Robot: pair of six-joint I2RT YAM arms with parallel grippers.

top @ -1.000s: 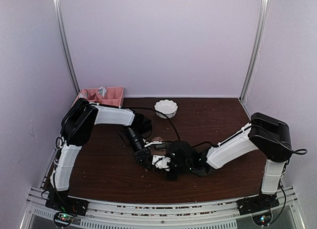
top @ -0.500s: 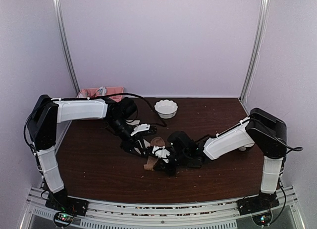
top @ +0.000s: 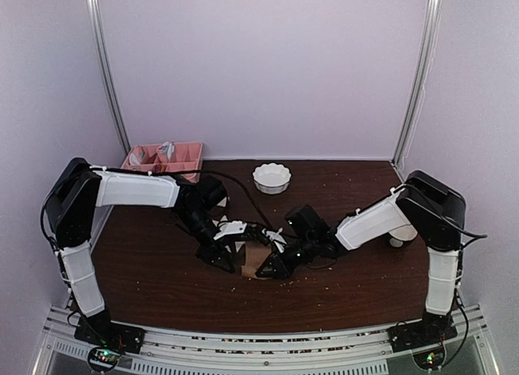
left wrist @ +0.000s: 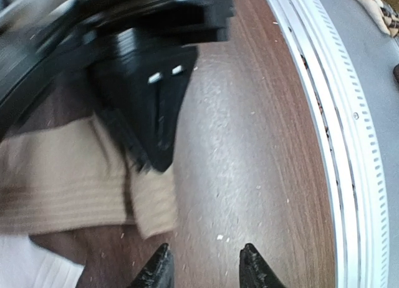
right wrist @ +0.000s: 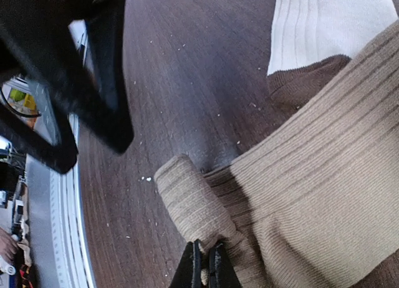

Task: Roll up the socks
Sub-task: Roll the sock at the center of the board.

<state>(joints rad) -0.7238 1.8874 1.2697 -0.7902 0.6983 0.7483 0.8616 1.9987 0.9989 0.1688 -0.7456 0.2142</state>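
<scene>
Nearest, along the bottom of the overhead view, runs the metal rail (top: 268, 341) that carries both arm bases. Just beyond it, at the middle of the dark wooden surface (top: 162, 286), the socks (top: 253, 260) lie bunched together with both tools crowded low over them.

At the bottom centre of the right wrist view, the right tool (right wrist: 204, 264) is pinched tight on a doubled-over lip of the beige sock (right wrist: 312, 176). Gripping the very edge looks meant to let that lip be turned over on itself, so the roll seems to be only starting. Dark brown fabric (right wrist: 299, 82) adjoins the beige ribbing in the upper right. It is unclear whether that is a patch of the same sock or its partner.

The left tool (left wrist: 206, 272), at the bottom edge of its own view, stands partly spread with bare wood between the tips and holds nothing. It sits just beside the sock's ribbed end, probably placed to pin the fabric while the other side turns. The right tool shows there only as a black blur in the upper left.

Farther back, the white scalloped bowl (top: 272, 178) sits at upper centre, well apart. The pink tray (top: 188, 157) occupies the far left corner. Neither appears involved.
</scene>
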